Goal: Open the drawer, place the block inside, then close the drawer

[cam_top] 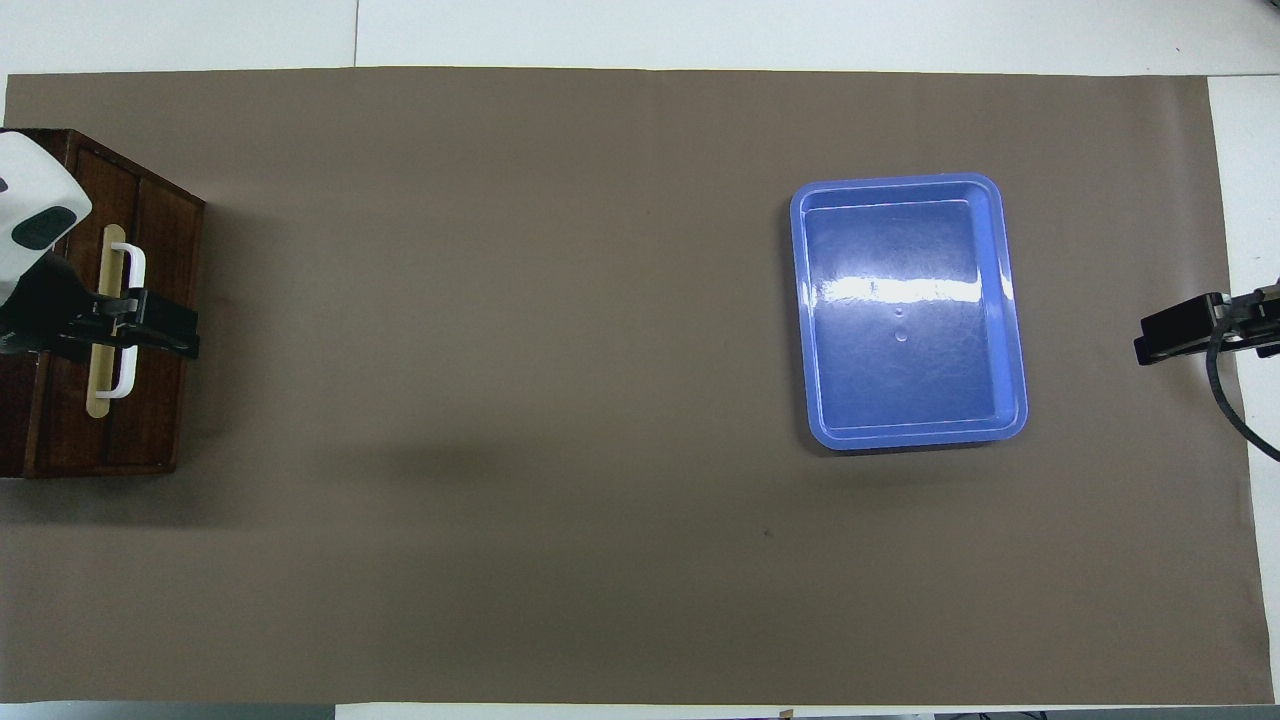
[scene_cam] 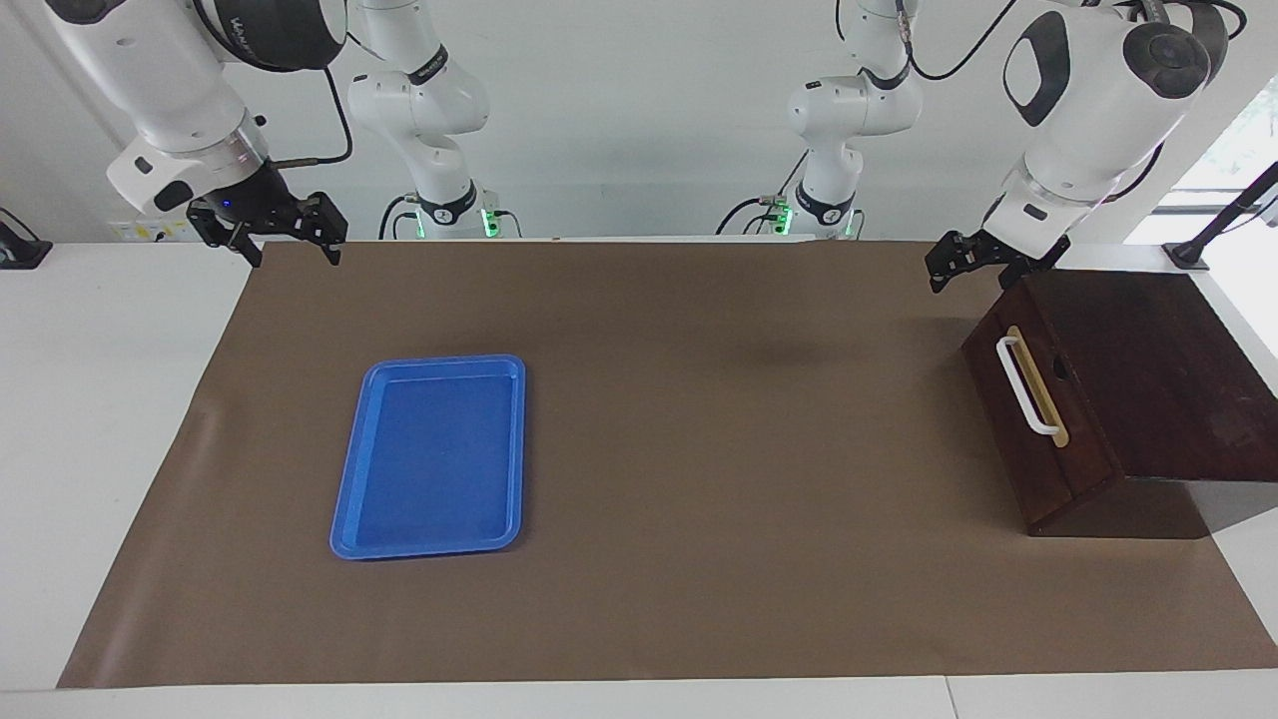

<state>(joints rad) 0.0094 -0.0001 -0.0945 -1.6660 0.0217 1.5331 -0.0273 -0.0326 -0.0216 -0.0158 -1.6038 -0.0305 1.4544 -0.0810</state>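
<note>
I work across the facing view from its left edge. My right gripper (scene_cam: 290,240) hangs in the air over the middle of the mat's side edge at the right arm's end, just where the brown mat (scene_cam: 699,449) meets the white table (scene_cam: 110,419). Its fingers stand apart with nothing between them. In the overhead view the same gripper (cam_top: 1175,328) shows only as a dark tip at the mat's edge, well apart from everything else.

Next comes the blue tray (scene_cam: 349,489), lying flat on the mat toward the right arm's end, with its long sides running from the robots' edge toward the front edge. I see nothing in it from above either, only glare on its floor (cam_top: 1010,330).

The middle of the mat is bare.

At the left arm's end sits the dark wooden box (scene_cam: 1158,359), angled at the mat's side edge, about midway between front and back. The drawer (scene_cam: 1008,419) sits shut in it, its front flush with the box and its white loop handle (scene_cam: 1023,386) on the tan strip facing the bench's middle. My left gripper (scene_cam: 973,262) hangs in the air above the middle of the box's drawer front, not touching the wood. From above it (cam_top: 150,325) covers the handle. Its fingers are apart.

I cannot see the block in either view.
</note>
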